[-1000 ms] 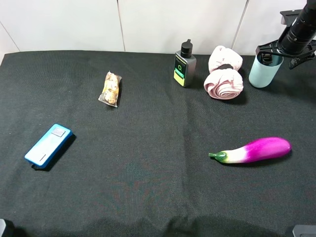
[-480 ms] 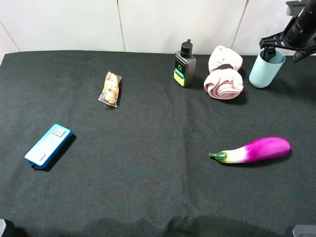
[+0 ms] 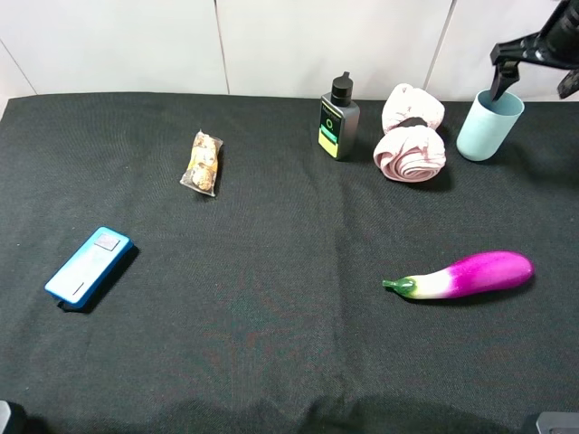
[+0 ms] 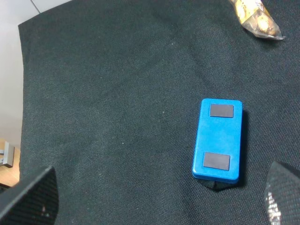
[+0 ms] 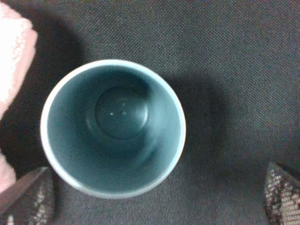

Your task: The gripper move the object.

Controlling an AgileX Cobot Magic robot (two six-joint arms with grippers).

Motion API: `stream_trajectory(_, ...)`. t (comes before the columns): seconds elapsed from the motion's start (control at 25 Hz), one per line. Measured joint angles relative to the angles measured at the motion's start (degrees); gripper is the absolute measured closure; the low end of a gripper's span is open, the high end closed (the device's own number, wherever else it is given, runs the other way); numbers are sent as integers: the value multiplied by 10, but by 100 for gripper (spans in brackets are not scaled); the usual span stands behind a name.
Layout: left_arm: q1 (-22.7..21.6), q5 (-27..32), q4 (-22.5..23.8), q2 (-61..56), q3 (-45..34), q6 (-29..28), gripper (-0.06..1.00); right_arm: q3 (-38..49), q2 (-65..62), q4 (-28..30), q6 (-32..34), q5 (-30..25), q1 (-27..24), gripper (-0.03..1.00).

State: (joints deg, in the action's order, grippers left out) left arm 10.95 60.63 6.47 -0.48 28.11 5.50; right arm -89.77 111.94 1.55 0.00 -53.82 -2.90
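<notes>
Cup (image 3: 489, 126) pale blue-green, upright, empty | right gripper (image 3: 541, 63) fingers wide above it

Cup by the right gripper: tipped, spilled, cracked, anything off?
Nothing stands out. The pale blue-green cup stands upright on the black cloth, beside the pink rolled towel. The right wrist view shows it empty with an intact rim. The right gripper is open above it.
</notes>
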Motion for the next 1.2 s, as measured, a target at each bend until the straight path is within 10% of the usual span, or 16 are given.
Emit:
stream_trajectory(0.68, 0, 0, 0, 0, 0, 0, 1, 0, -101, -30, 0, -151, 0, 27)
stream_trajectory(1.2, 0, 0, 0, 0, 0, 0, 1, 42, -204, -59, -13, -161, 6, 27)
